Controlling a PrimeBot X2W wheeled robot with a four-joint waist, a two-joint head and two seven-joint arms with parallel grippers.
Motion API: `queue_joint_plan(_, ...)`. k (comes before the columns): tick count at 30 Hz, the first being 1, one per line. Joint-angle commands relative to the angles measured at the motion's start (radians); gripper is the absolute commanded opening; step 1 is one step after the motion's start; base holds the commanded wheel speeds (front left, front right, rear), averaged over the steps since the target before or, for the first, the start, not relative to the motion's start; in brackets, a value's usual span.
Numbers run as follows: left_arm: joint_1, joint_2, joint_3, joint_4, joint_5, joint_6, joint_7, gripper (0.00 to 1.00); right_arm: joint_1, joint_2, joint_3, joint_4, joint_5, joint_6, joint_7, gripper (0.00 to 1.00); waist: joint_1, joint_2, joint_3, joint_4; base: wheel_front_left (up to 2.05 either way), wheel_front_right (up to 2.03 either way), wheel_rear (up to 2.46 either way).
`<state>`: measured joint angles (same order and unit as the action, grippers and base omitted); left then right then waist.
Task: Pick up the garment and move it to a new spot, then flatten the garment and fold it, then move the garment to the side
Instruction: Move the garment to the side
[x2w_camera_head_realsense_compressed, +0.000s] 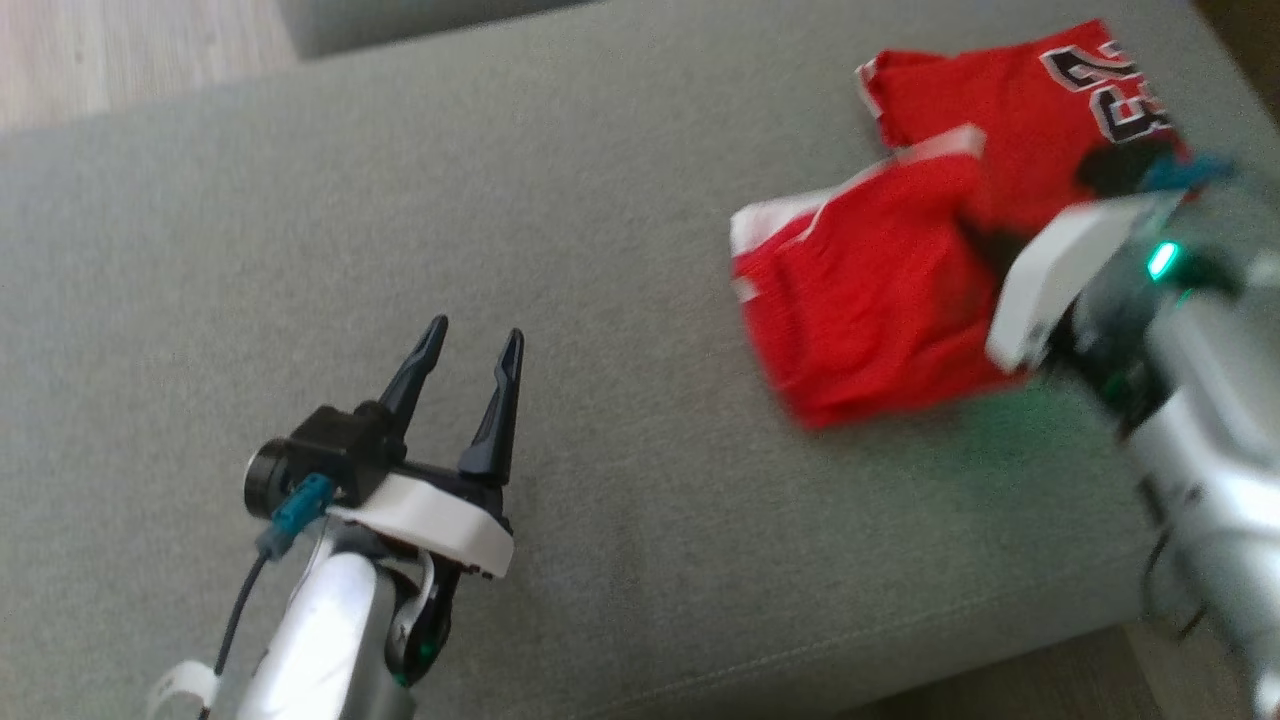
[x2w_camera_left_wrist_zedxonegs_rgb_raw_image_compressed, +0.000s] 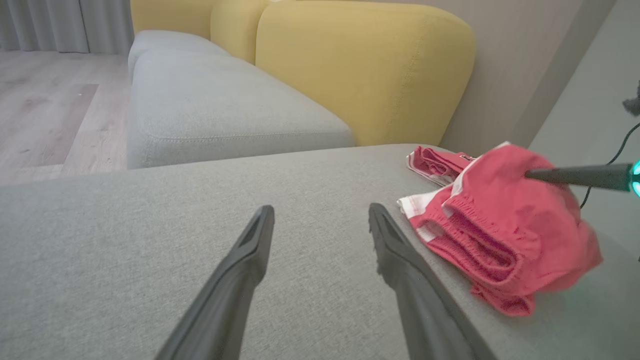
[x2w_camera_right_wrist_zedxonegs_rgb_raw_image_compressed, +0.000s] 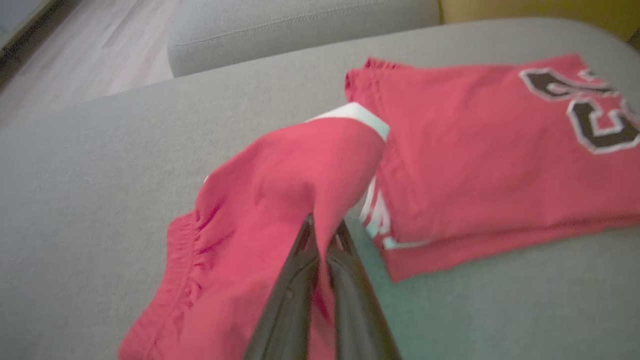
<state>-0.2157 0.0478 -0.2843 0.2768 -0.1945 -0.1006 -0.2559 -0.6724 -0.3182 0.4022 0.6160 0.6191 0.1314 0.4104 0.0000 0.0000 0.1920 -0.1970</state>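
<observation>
Right gripper (x2w_camera_right_wrist_zedxonegs_rgb_raw_image_compressed: 322, 229) is pinched tight on a raised fold of the red garment (x2w_camera_right_wrist_zedxonegs_rgb_raw_image_compressed: 260, 210), far right of the grey cushion (x2w_camera_right_wrist_zedxonegs_rgb_raw_image_compressed: 100, 175), beside a numbered jersey (x2w_camera_right_wrist_zedxonegs_rgb_raw_image_compressed: 500, 150). Left gripper (x2w_camera_head_realsense_compressed: 474, 332) is spread and holds nothing. We judge folding done, with placing aside left.

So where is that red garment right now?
In the head view the red garment lies at the upper right of the grey cushion, one fold pinched in the right claw, well apart from the open left claw.
</observation>
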Motion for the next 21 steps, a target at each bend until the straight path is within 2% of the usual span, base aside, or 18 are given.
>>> queue_joint_plan(1,-0.050,0.011,0.028,-0.028,0.008,-0.003,-0.006,1.00,-0.070,-0.023,0.010,-0.044,0.005,-0.001,0.003,0.00,0.0000,0.0000,0.047,0.025,0.00,0.00,0.00)
queue_joint_plan(7,-0.088,0.032,0.027,-0.023,0.023,-0.008,-0.006,1.00,-0.224,-0.110,0.052,-0.017,0.043,-0.001,0.024,0.00,0.0000,0.0000,0.155,0.048,0.00,0.00,0.00)
queue_joint_plan(15,-0.136,0.052,0.019,-0.026,0.037,-0.012,-0.006,1.00,-0.370,-0.253,0.051,0.084,0.052,-0.001,0.009,0.00,0.0000,0.0000,0.249,0.064,0.00,0.00,0.00)
queue_joint_plan(21,-0.148,0.054,0.018,-0.022,0.038,-0.012,-0.006,1.00,-0.408,-0.302,0.077,0.157,0.008,-0.001,-0.003,0.00,0.0000,0.0000,0.275,0.069,0.00,0.00,0.00)
